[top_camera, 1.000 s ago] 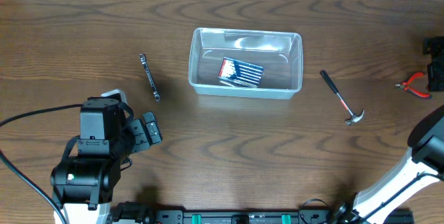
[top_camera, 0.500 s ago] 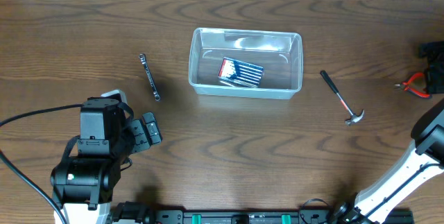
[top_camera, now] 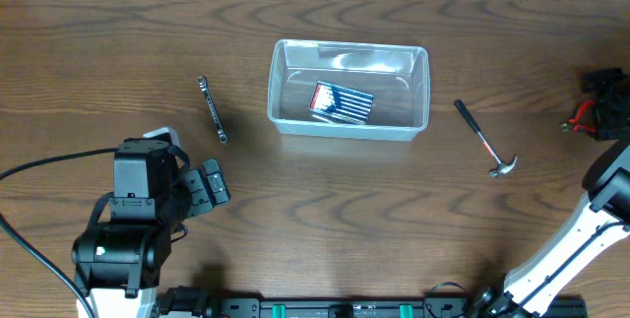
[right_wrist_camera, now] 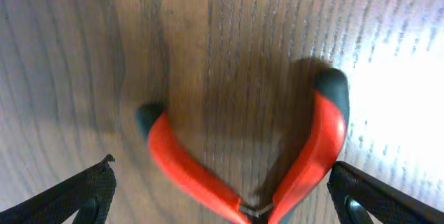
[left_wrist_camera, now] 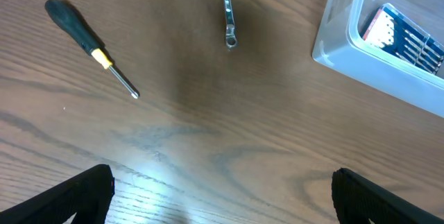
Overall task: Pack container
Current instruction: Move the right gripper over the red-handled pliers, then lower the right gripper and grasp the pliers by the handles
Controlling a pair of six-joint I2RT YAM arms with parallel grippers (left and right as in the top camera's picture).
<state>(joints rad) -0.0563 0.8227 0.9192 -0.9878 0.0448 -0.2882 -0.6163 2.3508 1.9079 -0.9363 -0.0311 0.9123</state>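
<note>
The clear plastic container [top_camera: 349, 90] stands at the table's middle back and holds a blue striped packet [top_camera: 343, 101]; its corner shows in the left wrist view [left_wrist_camera: 378, 40]. My right gripper [top_camera: 602, 111] hangs open over red-handled pliers [right_wrist_camera: 243, 161] at the far right edge, its fingers either side of the handles, apart from them. My left gripper [left_wrist_camera: 222, 196] is open and empty above bare wood at the front left. A wrench [top_camera: 212, 108] lies left of the container. A hammer [top_camera: 484, 139] lies to its right. A screwdriver [left_wrist_camera: 90, 44] lies in the left wrist view.
The left arm's body [top_camera: 133, 220] fills the front left corner. The right arm [top_camera: 581, 239] rises along the right edge. The table's back edge runs along the top of the overhead view.
My right gripper has moved left and down over the red pliers, which it now partly hides from above. The left arm has not moved.
</note>
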